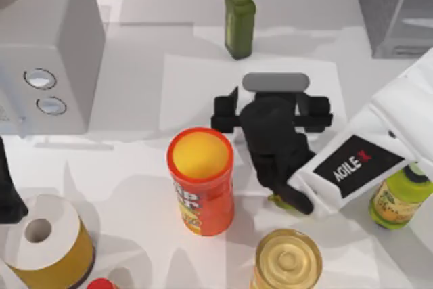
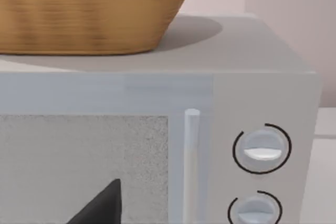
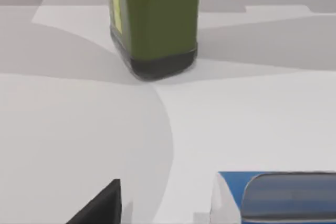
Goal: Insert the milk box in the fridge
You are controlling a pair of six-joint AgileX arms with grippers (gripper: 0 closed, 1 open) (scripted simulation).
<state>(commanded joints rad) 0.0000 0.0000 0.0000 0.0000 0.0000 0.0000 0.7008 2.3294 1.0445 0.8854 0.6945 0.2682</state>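
The milk box [image 1: 276,82] sits on the table just beyond my right gripper [image 1: 272,107], showing a grey rounded top from above. In the right wrist view its blue-and-white body with a grey panel [image 3: 278,198] lies close in, beside one dark fingertip [image 3: 100,208]. The right gripper is open, jaws spread wide, holding nothing. The fridge [image 1: 392,5], with dark grey walls and a pale front panel, stands at the table's far right corner. My left gripper [image 1: 7,191] is parked at the left edge, and its fingertip [image 2: 102,205] faces the microwave door.
A green bottle [image 1: 240,18] stands behind the milk box. A microwave [image 1: 47,45] with two dials fills the far left, a wicker basket [image 2: 89,9] on top. An orange can [image 1: 201,181], a gold metal can, a yellow-green bottle [image 1: 399,197] and a roll [image 1: 44,238] crowd the front.
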